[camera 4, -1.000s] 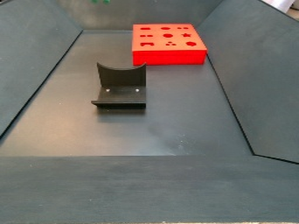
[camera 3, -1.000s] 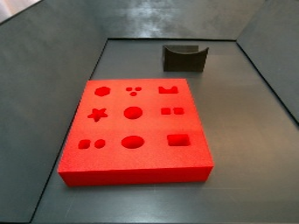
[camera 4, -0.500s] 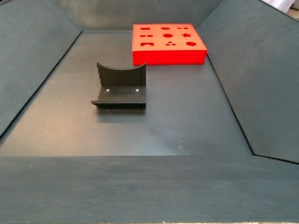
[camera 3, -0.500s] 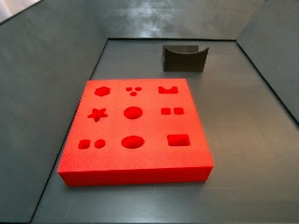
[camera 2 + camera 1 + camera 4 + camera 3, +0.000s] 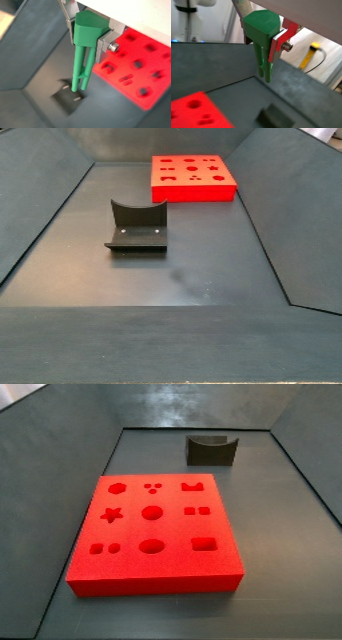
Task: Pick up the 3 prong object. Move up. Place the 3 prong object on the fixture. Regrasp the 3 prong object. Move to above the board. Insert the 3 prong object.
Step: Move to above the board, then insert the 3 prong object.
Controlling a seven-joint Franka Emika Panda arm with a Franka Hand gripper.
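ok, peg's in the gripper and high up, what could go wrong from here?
The gripper pinches the 3 prong object only near its thick top, prongs hanging free, so it may pivot when set on the fixture. The three small holes in the board are tight; slight tilt could jam it.

Panda gripper: silver plates and one round bolt

Only both wrist views show the gripper point(image 5: 271, 47), high above the floor. Each shows a flat silver finger point(image 5: 105, 44) plate, angular at its edge, carrying a round metal bolt head on its outer face. A pale casing edge crosses above it. Neither side view catches the arm.
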